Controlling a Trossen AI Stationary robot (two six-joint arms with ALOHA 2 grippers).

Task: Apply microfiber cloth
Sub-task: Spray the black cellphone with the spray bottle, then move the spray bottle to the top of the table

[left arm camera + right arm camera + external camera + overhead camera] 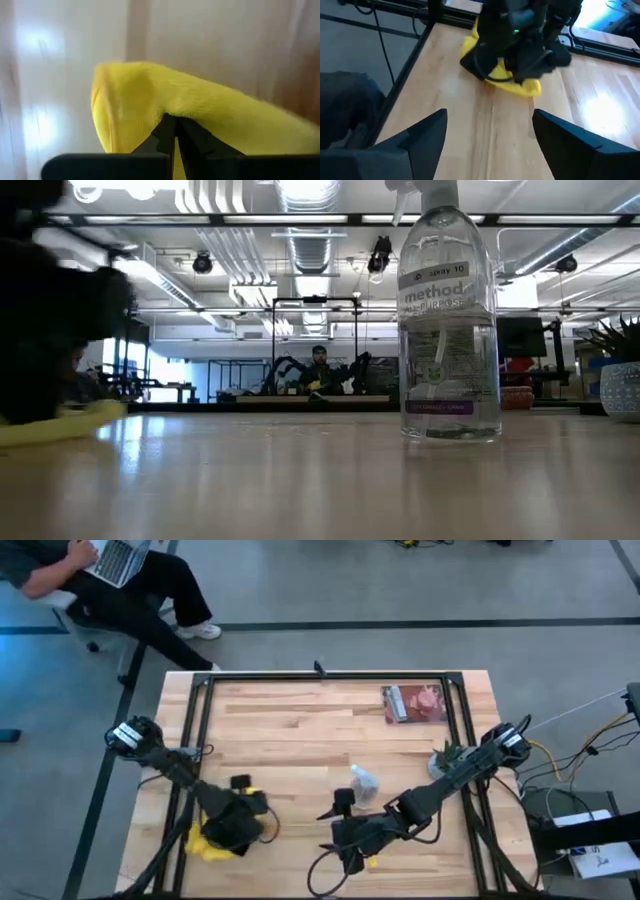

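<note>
Your left gripper (175, 131) has the microfiber cloth (210, 112) pinched at the table's (300, 730) near-left corner.

Look at the left wrist view: your two fingers are closed together on a fold of the yellow cloth, which bunches under the gripper on the wood. Your right gripper (487, 135) sits low near the table's middle front, fingers spread wide and holding nothing, facing the cloth. The clear spray bottle (447, 320) stands upright beside your right arm, well apart from the cloth.
</note>
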